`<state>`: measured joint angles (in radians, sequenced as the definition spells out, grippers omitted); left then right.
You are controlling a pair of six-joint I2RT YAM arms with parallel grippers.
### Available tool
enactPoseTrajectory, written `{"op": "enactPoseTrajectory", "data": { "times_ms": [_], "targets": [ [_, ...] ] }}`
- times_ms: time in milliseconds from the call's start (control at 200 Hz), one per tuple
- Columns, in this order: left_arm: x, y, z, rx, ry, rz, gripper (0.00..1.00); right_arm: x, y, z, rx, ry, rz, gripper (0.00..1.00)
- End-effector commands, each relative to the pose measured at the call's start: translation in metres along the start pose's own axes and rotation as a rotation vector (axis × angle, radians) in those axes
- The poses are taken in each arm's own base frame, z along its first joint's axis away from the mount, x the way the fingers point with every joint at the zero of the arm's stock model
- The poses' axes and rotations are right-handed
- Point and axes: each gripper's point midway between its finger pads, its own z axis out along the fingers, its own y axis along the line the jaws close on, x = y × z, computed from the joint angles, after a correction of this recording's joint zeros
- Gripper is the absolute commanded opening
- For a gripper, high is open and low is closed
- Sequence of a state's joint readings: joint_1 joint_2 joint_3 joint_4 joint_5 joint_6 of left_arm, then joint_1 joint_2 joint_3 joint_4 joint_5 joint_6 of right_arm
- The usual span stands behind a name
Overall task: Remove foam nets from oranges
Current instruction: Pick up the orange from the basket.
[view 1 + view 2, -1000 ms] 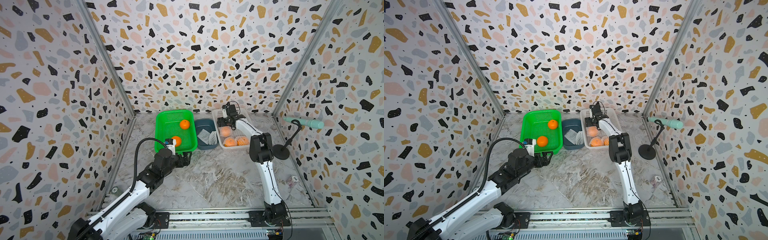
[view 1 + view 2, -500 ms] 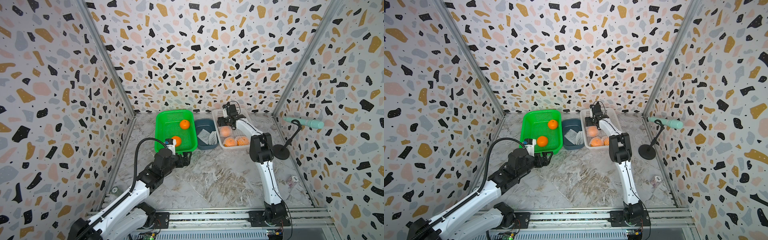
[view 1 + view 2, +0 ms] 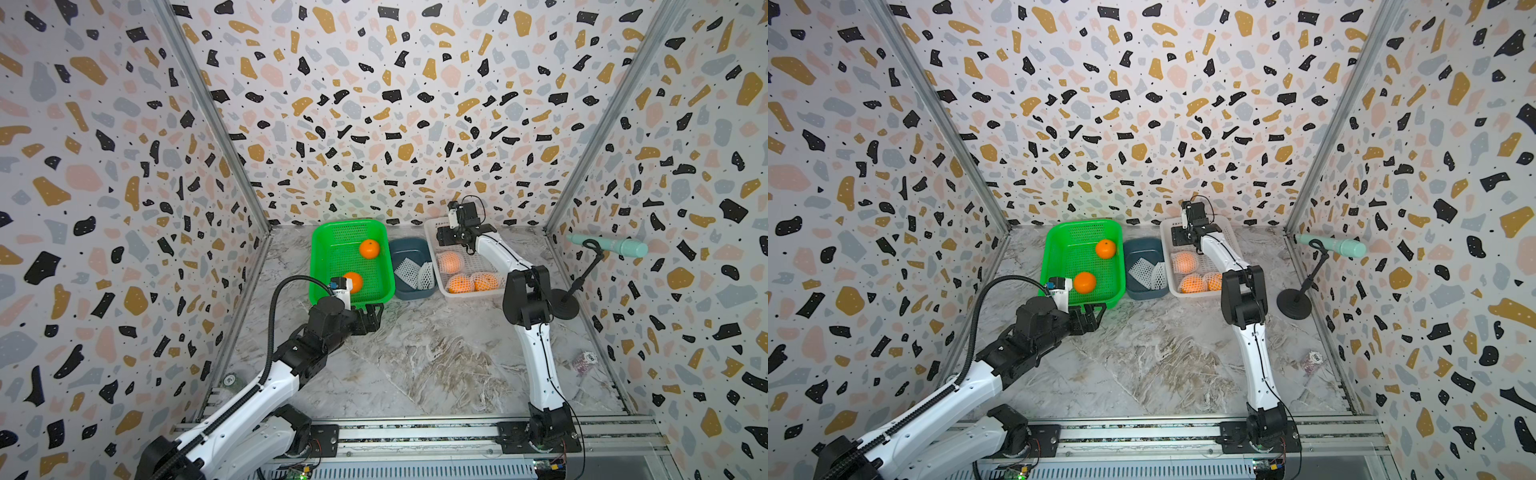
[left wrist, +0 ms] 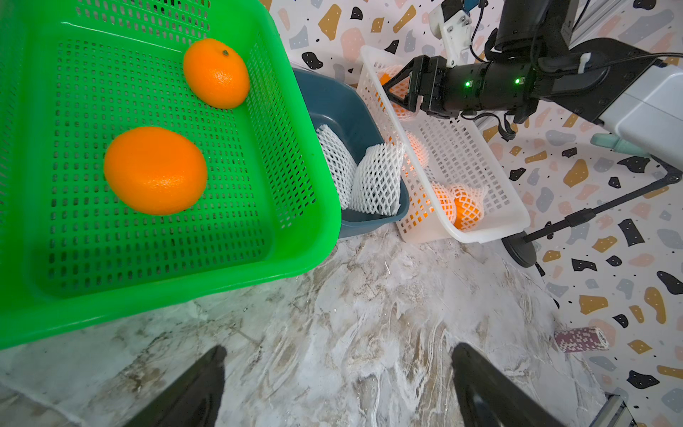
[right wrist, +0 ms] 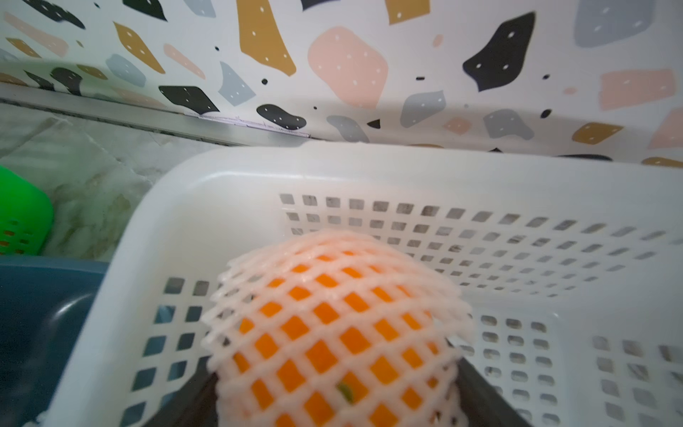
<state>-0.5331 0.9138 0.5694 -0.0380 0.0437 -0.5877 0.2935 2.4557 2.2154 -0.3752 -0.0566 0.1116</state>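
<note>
Progress, read from left to right: in the green basket (image 3: 332, 232) we find two bare oranges (image 3: 369, 248), both free of netting; the blue bin (image 3: 409, 246) beside it holds two empty foam nets (image 3: 407, 272); the white basket (image 3: 478, 294) contains three netted oranges (image 3: 449, 262) lying loose, with a fourth netted orange (image 5: 332, 332) at its far end. We judge the task about a third complete, with four nets left to remove. The left gripper (image 4: 332, 392) hangs over the tabletop (image 3: 415, 353) just in front of the green basket, jaws spread wide and empty. The right gripper (image 4: 393, 97) reaches into the white basket's far end, its jaws closed against either side of the fourth netted orange; whether the fruit is lifted we cannot tell.
</note>
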Motion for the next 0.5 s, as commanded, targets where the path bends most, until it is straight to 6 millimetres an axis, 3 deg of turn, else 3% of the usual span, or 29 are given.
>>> {"op": "enactPoseTrajectory", "data": {
  "times_ms": [0, 275, 496],
  "targets": [
    [-0.019, -0.013, -0.006, 0.032, -0.051, 0.018, 0.96, -0.046, 0.002, -0.045, -0.003, -0.094, -0.002, 0.78],
    [-0.019, -0.012, -0.006, 0.031, -0.051, 0.020, 0.96, -0.053, 0.002, -0.071, -0.007, -0.106, -0.008, 0.77],
    [-0.021, -0.014, -0.007, 0.037, -0.058, 0.023, 0.96, -0.044, 0.007, -0.096, -0.026, -0.095, -0.013, 0.78]
  ]
}}
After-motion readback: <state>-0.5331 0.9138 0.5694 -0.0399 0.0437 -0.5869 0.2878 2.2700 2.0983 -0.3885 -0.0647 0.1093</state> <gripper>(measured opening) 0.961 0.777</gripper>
